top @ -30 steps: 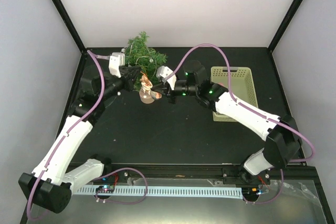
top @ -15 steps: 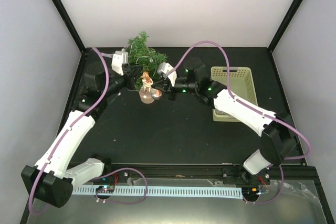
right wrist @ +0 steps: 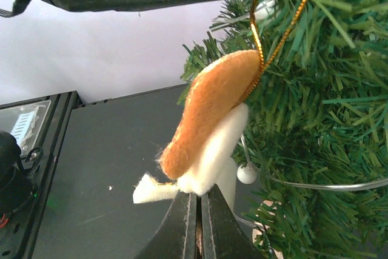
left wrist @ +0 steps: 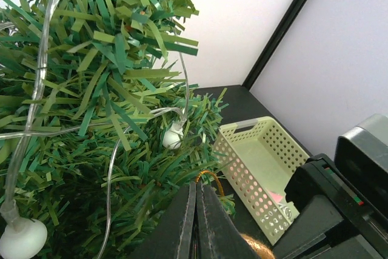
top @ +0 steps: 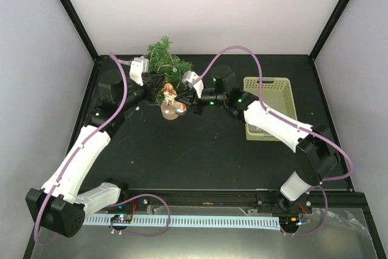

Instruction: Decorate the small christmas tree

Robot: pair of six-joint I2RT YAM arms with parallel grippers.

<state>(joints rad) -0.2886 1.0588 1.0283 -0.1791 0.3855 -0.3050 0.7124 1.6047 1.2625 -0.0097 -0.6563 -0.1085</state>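
Note:
The small christmas tree [top: 163,60] stands at the back of the table on a round wooden base [top: 171,113]. A wire of white bulbs [left wrist: 173,137] runs through its needles [left wrist: 91,89]. An orange and white felt ornament [right wrist: 209,113] hangs on a gold cord [right wrist: 257,34] against the tree's front. In the top view the ornament [top: 169,95] sits between both grippers. My left gripper [left wrist: 197,189] is shut on the cord's loop [left wrist: 213,177]. My right gripper [right wrist: 199,197] is shut on the ornament's lower white edge. From above, the left gripper [top: 159,92] and right gripper [top: 180,106] meet at the tree.
A pale green lattice basket [top: 282,89] stands right of the tree, under the right arm, with small items inside. The same basket [left wrist: 260,168] shows in the left wrist view. Black frame posts and white walls close in the table's back and sides.
Both arms have shifted slightly back toward the tree, carrying the ornament closer into the branches. Both grippers have stayed shut.

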